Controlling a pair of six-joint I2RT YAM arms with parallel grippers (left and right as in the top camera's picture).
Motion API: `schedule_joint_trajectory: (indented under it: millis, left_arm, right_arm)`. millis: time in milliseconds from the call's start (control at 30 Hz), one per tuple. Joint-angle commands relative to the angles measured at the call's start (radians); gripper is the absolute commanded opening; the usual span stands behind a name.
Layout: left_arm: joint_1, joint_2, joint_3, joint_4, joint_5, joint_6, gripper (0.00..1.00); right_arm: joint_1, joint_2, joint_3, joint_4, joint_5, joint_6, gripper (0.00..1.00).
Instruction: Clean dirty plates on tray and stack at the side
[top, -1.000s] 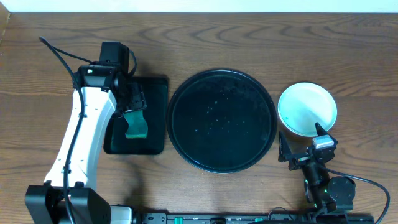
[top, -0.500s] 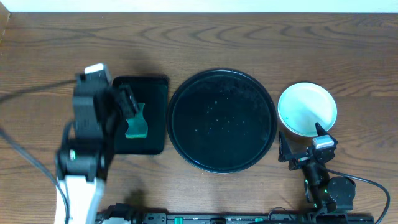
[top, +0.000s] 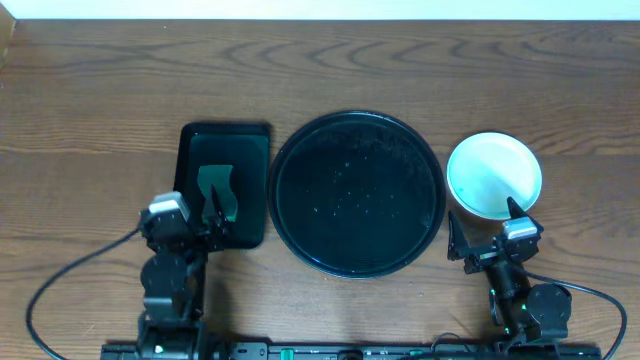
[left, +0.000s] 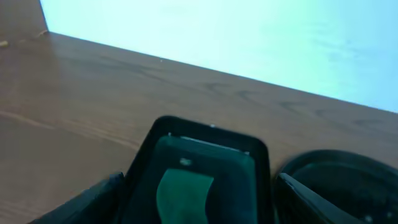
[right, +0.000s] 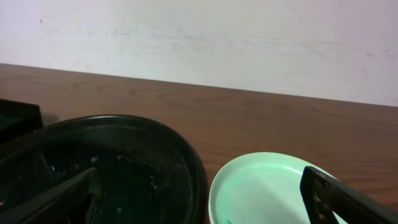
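Currently I see the tray (top: 356, 255) mid-table, its dark floor dotted with pale specks. The plates (top: 494, 176) sit off it, on the wood just beside its right rim, toward the right edge of the table. From above they read as one pale mint disc with a whiter rim, so I can count only that one outline and cannot tell how many lie beneath.

Toward the left edge, just beside the round tray, lies one smaller rectangular dark green tray (top: 250, 150). It holds a single green sponge-like piece (top: 217, 193) near its middle.

Both arms are folded at the near edge. My left gripper (left: 200, 186) points over the near end of the green tray. Its jaws are spread wide with nothing between them, and the sponge-like piece lies beyond the fingertips. My right gripper (right: 199, 186) faces the gap between the round tray and the plates. Its jaws are likewise wide apart and hold nothing, with one finger (top: 516, 210) overlapping the plates' near rim in the overhead view.

I count two trays, one sponge-like piece and two grippers.
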Motion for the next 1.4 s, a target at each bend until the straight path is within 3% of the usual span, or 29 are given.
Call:
schedule_joint_trajectory:
  millis: [0,500,633,1367]
  left_arm:
    - [0.006,-0.098,-0.058,0.008,-0.005,0.032,0.76]
    - [0.037,-0.275,-0.183,-0.009,-0.005,0.100,0.76]
    - [0.037,-0.314,-0.183,-0.073,-0.005,0.099,0.76]
    - [0.037,-0.311,-0.183,-0.073,-0.004,0.099,0.76]
  right_arm:
    - [-0.006,-0.006,-0.004,0.000,0.002,-0.010,0.99]
    - [-0.006,-0.006,-0.004,0.000,0.002,-0.010,0.99]
    - [-0.006,-0.006,-0.004,0.000,0.002,-0.010,0.99]
    - [-0.006,-0.006,-0.004,0.000,0.002,-0.010,0.99]
